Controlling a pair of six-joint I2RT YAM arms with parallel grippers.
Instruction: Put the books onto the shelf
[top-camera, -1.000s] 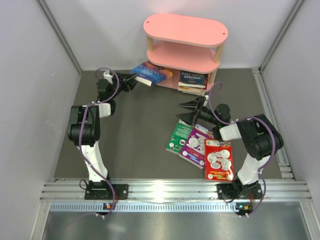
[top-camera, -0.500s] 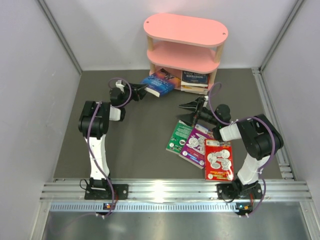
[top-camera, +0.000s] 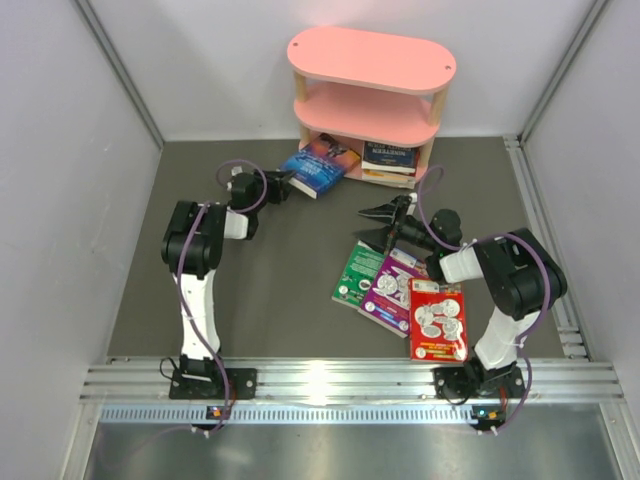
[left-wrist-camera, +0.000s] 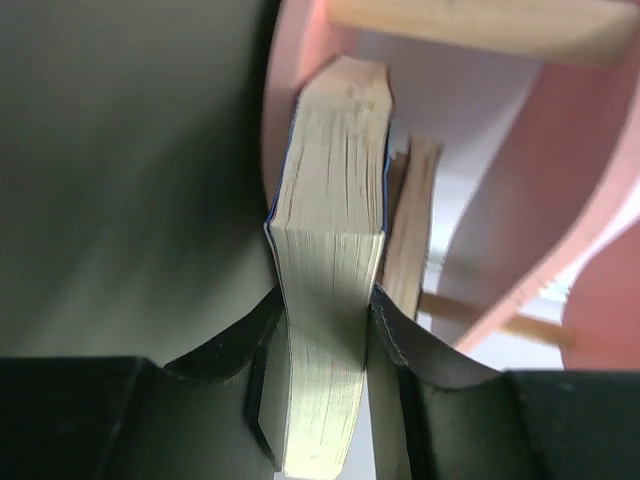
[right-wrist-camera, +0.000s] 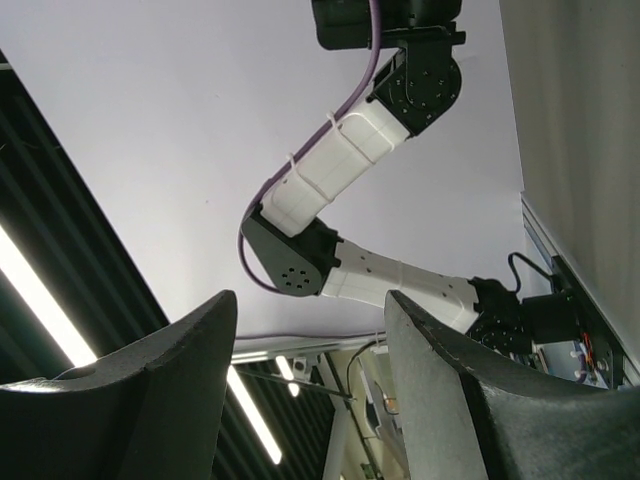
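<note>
- Dark grey bench (top-camera: 270, 290) carries everything, with both arms bolted at its near edge.
- Pink three-tier shelf with oval boards and pale wooden posts (top-camera: 370, 60) stands at the back, and a small stack of books (top-camera: 388, 160) lies on its bottom board.
- Left arm's fingers (left-wrist-camera: 225, 350) clamp a thick dark blue paperback (top-camera: 320, 165), whose far end reaches the bottom board beside another book.
- Right arm's fingers (right-wrist-camera: 140, 390) stand apart, gripping nothing.
- Green paperback (top-camera: 357, 272), purple paperback (top-camera: 392, 290) and red paperback (top-camera: 437, 320) lie overlapping on the bench.

Left claw (top-camera: 284, 184) gripping blue book (top-camera: 322, 165), beside pink shelf (top-camera: 370, 55)
</note>
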